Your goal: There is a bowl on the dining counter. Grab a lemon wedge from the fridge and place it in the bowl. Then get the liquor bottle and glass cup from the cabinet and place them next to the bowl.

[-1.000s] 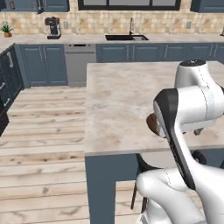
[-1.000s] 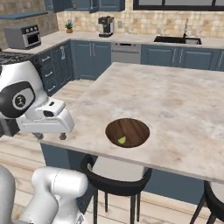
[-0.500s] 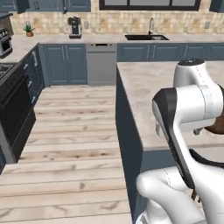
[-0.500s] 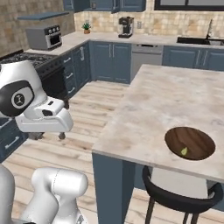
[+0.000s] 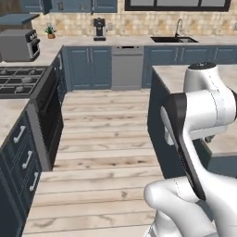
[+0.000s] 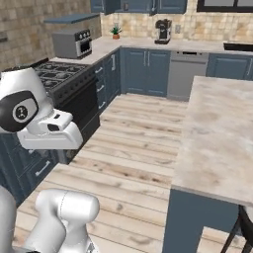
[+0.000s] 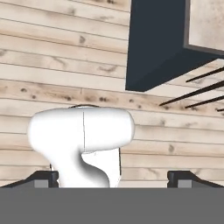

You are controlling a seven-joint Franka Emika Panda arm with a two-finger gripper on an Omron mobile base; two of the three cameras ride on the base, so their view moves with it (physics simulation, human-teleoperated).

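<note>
My gripper [image 7: 113, 178] is open, its two dark fingertips [image 7: 46, 177] wide apart with nothing held between them; it points down at the wooden floor beside a corner of the dining counter [image 7: 205, 22]. The beige marbled dining counter [image 6: 217, 138] fills the right of the right base view and lies behind my arm in the left base view [image 5: 171, 74]. Dark blue wall cabinets [image 5: 74, 4] hang shut over the back counter. The bowl, lemon wedge, fridge, liquor bottle and glass cup are out of view.
A black stove [image 5: 21, 76] and a grey oven box [image 5: 18, 45] stand on the left run of counters. A coffee machine [image 5: 99, 28], dishwasher [image 5: 127, 67] and sink [image 5: 178, 39] line the back wall. Wooden floor [image 5: 102, 152] lies between. Dark stool legs [image 7: 197, 94] stand by the dining counter.
The base has swung left, so both base views shifted: the bowl with its wedge slid out on the right and the stove came in. The gripper stays open.
</note>
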